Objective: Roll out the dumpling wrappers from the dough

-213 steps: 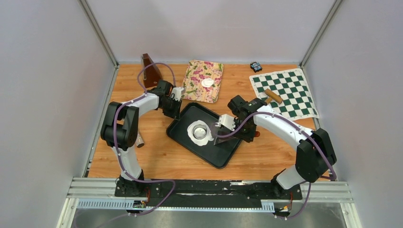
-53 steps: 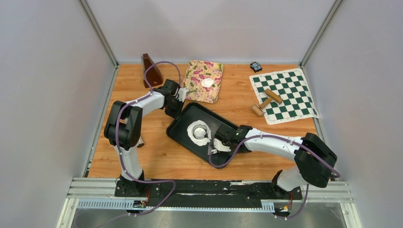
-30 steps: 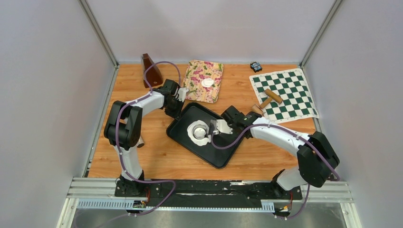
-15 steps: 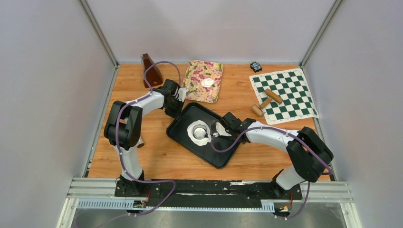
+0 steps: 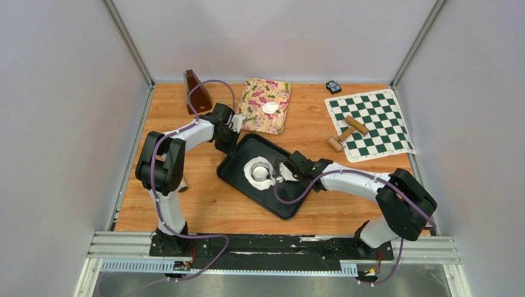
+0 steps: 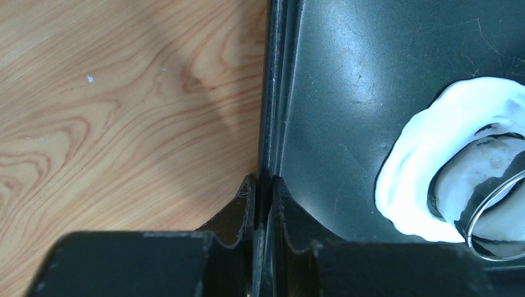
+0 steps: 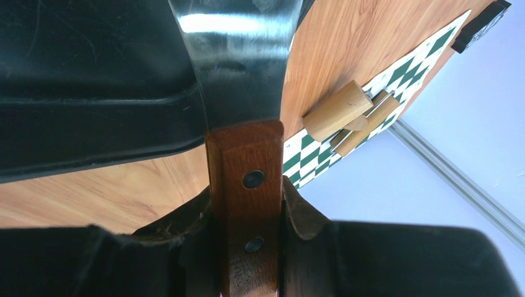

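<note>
- Right wrist view: right gripper [image 7: 247,201] clamped on a wood-handled scraper [image 7: 238,55], blade over the black tray [image 7: 93,62].
- Left gripper [image 6: 263,192] pinches the tray's rim.
- Dough sheet [image 6: 415,142] and ring cutter [image 6: 492,219] lie inside.
- One dumpling wrapper [image 5: 270,107] sits on the floral cloth [image 5: 255,121] beyond.

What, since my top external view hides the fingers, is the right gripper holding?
Observer: The right wrist view shows the right gripper shut on a wooden handle that carries a flat metal blade.
Operator: And the left one?
Observer: The left wrist view shows the left gripper pinching the rim of the black tray, one finger on each side.
Operator: Anything in the dough?
Observer: A metal ring stands in the white dough sheet.
</note>
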You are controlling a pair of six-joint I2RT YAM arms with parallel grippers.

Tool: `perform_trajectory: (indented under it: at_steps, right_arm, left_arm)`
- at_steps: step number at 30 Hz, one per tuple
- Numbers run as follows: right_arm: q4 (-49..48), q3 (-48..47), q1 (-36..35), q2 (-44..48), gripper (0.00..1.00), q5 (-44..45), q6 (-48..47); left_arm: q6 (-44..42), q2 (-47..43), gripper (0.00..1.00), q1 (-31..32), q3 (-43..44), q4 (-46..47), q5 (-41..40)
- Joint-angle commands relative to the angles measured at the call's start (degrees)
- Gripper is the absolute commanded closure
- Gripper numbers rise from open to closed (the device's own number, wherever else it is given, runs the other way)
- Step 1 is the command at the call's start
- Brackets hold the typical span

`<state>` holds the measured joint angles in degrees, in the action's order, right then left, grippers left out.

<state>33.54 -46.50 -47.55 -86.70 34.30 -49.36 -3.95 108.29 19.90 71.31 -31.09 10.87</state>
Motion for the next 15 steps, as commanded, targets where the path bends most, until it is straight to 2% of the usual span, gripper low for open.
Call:
perform_trajectory:
  at_steps: [1,15]
  right_arm:
    - [1.9,1.4,-1.3,3.5,1.0,-0.3,0.0]
    - [7.5,4.1,-5.1,5.6,1.0,-4.0,2.0]
  left_arm:
    - [-0.2,0.6,1.0,0.2,-0.1,0.9,-3.0]
    - [-0.3,0.2,1.0,0.1,-0.1,0.7,-3.2]
